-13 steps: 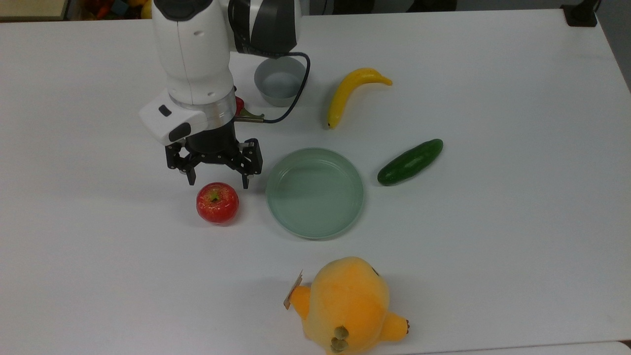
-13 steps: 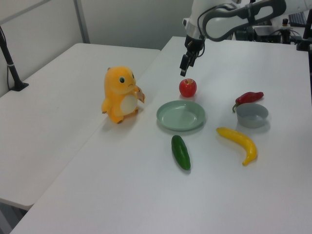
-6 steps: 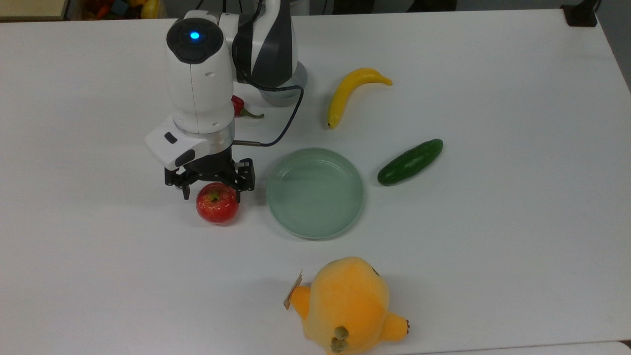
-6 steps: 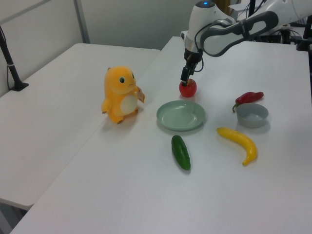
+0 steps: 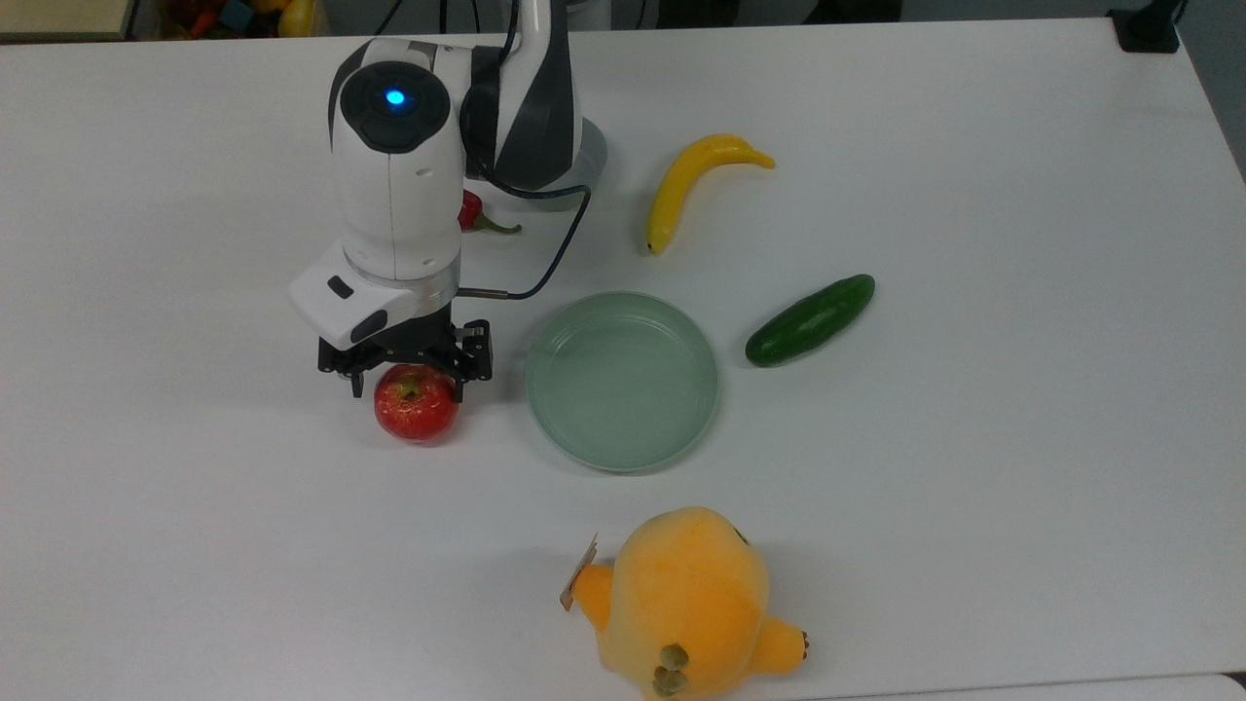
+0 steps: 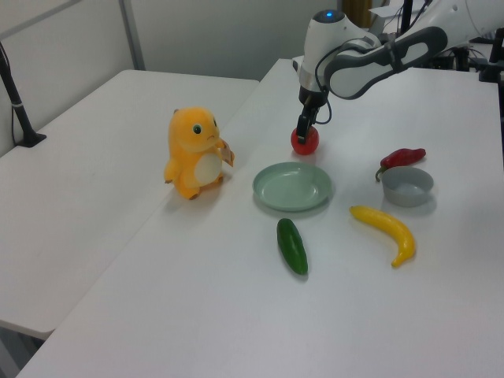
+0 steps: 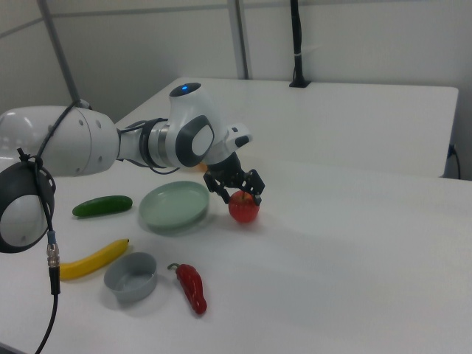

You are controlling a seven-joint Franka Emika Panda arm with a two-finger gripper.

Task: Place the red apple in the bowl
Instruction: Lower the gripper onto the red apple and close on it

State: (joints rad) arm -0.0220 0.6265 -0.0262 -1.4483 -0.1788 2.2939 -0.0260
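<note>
I read the gripper (image 5: 405, 384) as spread, straddling the small glossy round red apple (image 5: 417, 407) on the bench directly beneath. Rigid, slick, probably light: grip across its widest girth.

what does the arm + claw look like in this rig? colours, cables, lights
White glossy arm with dark grey-black joint bands and a silver ring at the wrist. A round black cap on top carries a lit blue light. A thin black cable loops down to the wrist. The white angled hand housing carries a black claw with short black fingers.
</note>
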